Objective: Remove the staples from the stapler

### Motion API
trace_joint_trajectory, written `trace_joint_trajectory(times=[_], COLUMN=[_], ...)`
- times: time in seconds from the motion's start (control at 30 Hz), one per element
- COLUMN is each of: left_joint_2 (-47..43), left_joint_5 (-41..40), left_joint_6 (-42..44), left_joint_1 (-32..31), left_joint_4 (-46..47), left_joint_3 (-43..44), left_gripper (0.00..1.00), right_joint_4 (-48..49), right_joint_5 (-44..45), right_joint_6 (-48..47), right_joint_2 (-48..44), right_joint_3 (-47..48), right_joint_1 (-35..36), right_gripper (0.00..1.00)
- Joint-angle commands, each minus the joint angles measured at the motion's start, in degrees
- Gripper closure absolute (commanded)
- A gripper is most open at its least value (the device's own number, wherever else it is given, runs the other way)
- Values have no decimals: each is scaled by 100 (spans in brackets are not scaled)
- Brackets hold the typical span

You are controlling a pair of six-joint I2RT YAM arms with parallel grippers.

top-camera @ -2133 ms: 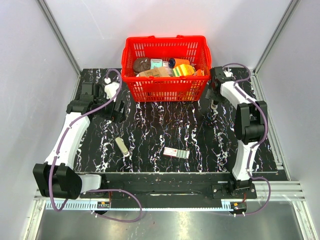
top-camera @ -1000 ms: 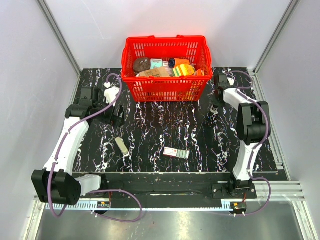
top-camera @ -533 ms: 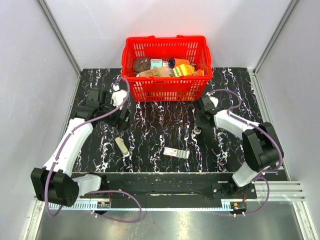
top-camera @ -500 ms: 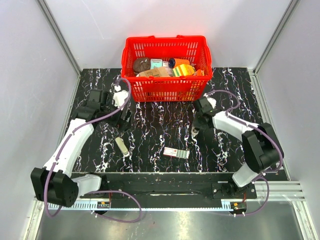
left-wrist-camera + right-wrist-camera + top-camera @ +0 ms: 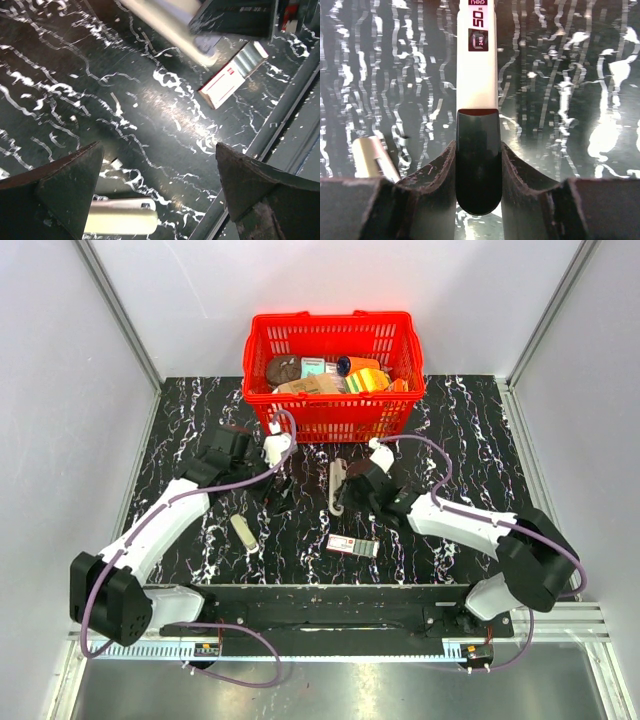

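Note:
The small cream-white stapler (image 5: 243, 533) lies flat on the black marbled table, left of centre. It also shows in the left wrist view (image 5: 120, 222) and at the left edge of the right wrist view (image 5: 372, 157). My left gripper (image 5: 279, 492) is open and empty, hovering just right of and above it (image 5: 157, 150). My right gripper (image 5: 352, 487) is shut (image 5: 477, 170) on the black end of a longer white bar (image 5: 476, 65) printed "50" and "24/6". It holds the bar (image 5: 336, 485) above the table's middle.
A flat red-white-green little box (image 5: 353, 546) lies near the front edge, also in the left wrist view (image 5: 232, 80). A red basket (image 5: 330, 418) with several items stands at the back centre. The two grippers are close together.
My right arm has swung from the back right to the table's middle, carrying the white bar. My left gripper has moved right, toward the centre. The cream stapler and the box have not moved.

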Motion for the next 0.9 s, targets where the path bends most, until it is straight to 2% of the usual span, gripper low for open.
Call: trace_joint_trajectory(times=[0.0,0.23,0.53,0.87], left_joint_2=[143,364,496,803], left_joint_5=[620,981,1552,1535], left_joint_6=[-251,-322,-348,-261], left_joint_1=[-142,-186,-204,-195], left_joint_4=[719,913,1212,1467], left_joint_3=[-277,-480,-410,-410], left_gripper=[1,1,1,2], right_joint_4=[1391,1699,1928,2139], right_joint_5=[927,1551,1675,1552], right_joint_6=[409,655,840,1024], right_joint_2=[-373,-128,-215,-391], right_joint_3=[-9,219,377,369], right_joint_1=[495,1031,1295,1331], right_gripper=[100,100,100,100])
